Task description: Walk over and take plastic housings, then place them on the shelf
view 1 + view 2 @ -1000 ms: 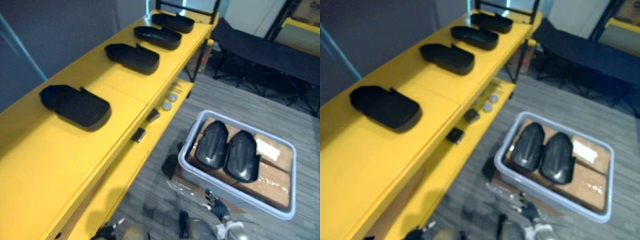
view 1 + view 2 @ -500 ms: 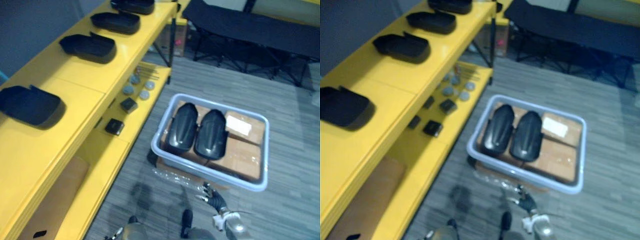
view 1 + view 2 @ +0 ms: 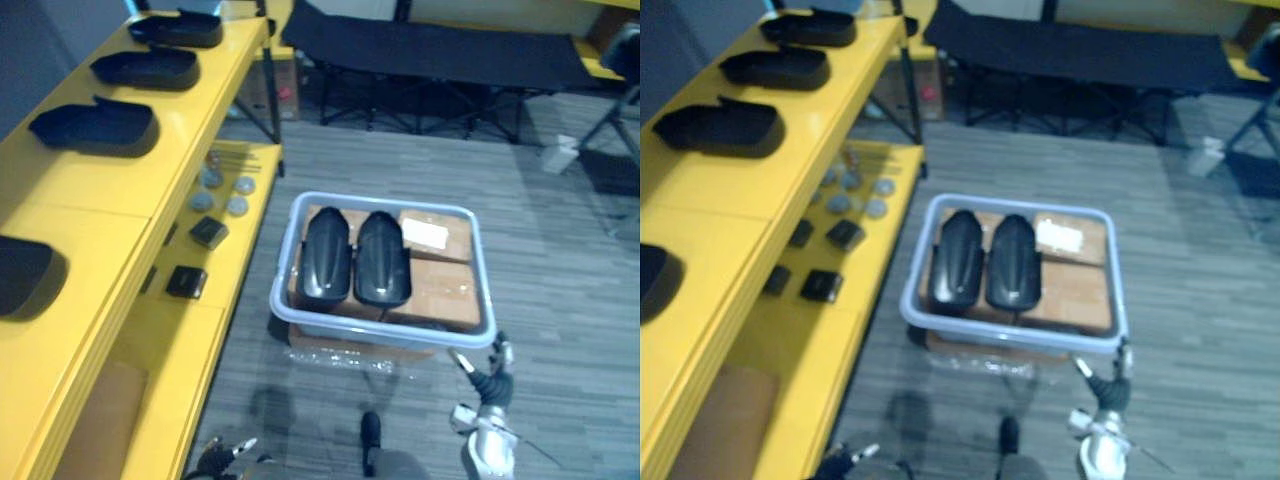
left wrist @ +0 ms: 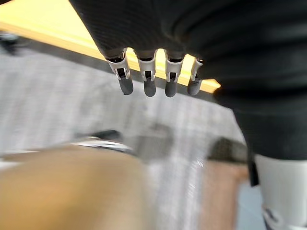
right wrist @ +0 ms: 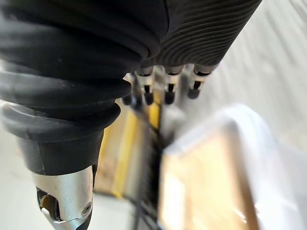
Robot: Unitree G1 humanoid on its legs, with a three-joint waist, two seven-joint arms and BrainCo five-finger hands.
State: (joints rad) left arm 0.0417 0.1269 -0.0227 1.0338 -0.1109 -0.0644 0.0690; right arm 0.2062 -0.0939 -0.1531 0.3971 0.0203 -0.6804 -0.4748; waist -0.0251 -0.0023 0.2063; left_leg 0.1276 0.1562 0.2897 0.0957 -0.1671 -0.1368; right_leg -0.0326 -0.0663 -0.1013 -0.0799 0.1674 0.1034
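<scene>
Two black housings point(image 3: 380, 260) lie together in the bin point(image 3: 380, 334), and they look light, hard and slippery, best grabbed by the long sides; the left hand point(image 4: 149, 84) and right hand point(image 5: 169, 92) hang open, empty.

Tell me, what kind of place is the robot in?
Probably a workshop or small factory. A long yellow shelf has black plastic housings laid in a row, a grey bin on the floor holds two more, and small parts lie one level down.

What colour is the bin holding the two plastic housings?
The bin is pale grey, best seen in the left eye view.
</scene>
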